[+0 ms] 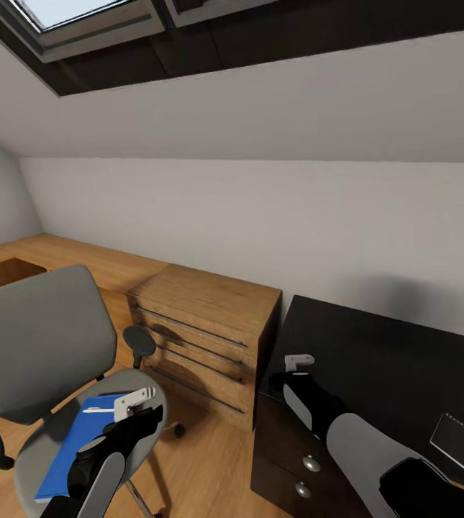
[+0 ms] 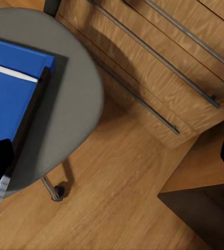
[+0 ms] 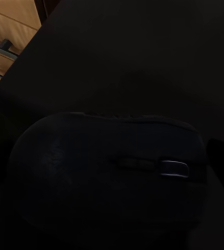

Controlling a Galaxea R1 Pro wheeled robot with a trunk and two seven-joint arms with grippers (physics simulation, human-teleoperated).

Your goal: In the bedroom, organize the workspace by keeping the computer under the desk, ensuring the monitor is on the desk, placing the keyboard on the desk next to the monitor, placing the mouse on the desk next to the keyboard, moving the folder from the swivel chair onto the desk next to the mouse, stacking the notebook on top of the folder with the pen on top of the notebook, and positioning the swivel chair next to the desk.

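Black counter (image 1: 404, 360) on the right, grey swivel chair (image 1: 44, 345) on the left w/ blue folder (image 1: 73, 446) on its seat. Left tool (image 1: 132, 406) over the folder, released. Right tool (image 1: 298, 362): can't tell its grip; mouse (image 3: 109, 174) close under it. Risk: folder slides off if nudged.

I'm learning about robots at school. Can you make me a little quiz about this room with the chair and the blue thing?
1. True or false: the blue folder lies on the swivel chair.
2. What dark thing fills the right wrist view, lying on the black desk?
3. The wooden drawer unit stands: A) between chair and desk, B) on the desk, C) behind the robot.

Key
1. True.
2. The mouse.
3. A.
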